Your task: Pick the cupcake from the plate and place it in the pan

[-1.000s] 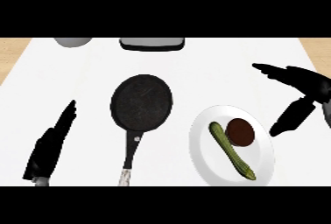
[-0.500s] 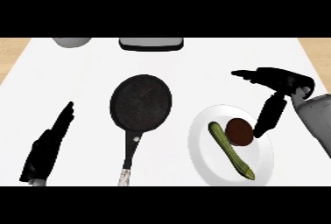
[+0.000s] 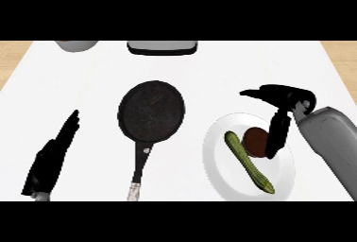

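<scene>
A dark brown cupcake sits on a white plate at the lower right, next to a long green cucumber. My right hand is over the plate's far right side. Its fingers point left above the cupcake and its thumb hangs straight down along the cupcake's right side, covering part of it. The hand is open and holds nothing. A black pan with a long handle lies left of the plate. My left hand rests open at the lower left.
A dark-rimmed grey tray and a grey bowl stand at the counter's far edge. Bare white counter lies between pan and left hand. Wooden strips edge the counter at both sides.
My right hand has moved left and down from the counter's right side onto the plate, its thumb now at the cupcake. The left hand, pan and plate have not moved.
</scene>
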You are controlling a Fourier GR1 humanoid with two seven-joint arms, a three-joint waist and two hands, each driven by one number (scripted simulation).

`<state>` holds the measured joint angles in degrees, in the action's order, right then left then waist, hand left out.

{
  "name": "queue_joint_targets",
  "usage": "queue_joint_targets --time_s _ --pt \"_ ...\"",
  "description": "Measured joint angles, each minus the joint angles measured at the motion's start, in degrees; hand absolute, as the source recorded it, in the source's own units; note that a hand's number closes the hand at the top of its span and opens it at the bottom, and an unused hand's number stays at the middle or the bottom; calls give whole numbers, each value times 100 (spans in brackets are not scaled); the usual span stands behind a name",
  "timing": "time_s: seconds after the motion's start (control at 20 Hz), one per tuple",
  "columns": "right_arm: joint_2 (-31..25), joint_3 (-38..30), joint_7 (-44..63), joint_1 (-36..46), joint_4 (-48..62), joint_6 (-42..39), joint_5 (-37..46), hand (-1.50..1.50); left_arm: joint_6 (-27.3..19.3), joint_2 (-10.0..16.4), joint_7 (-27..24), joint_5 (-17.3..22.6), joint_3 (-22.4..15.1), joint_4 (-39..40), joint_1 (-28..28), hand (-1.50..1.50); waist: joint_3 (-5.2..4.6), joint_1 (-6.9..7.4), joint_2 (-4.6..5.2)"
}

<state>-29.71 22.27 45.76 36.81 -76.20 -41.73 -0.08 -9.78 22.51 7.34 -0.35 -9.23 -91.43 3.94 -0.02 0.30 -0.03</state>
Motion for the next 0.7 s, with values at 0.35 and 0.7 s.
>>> queue_joint_targets --time_s 0.35,0.7 --pt "290 68 102 -92 71 -108 325 -150 61 -217 -30 -170 67 173 -126 0 0 -3 3" --pt "507 138 192 -210 214 -181 721 -150 178 -294 87 -263 155 59 -101 0 1 3 1"
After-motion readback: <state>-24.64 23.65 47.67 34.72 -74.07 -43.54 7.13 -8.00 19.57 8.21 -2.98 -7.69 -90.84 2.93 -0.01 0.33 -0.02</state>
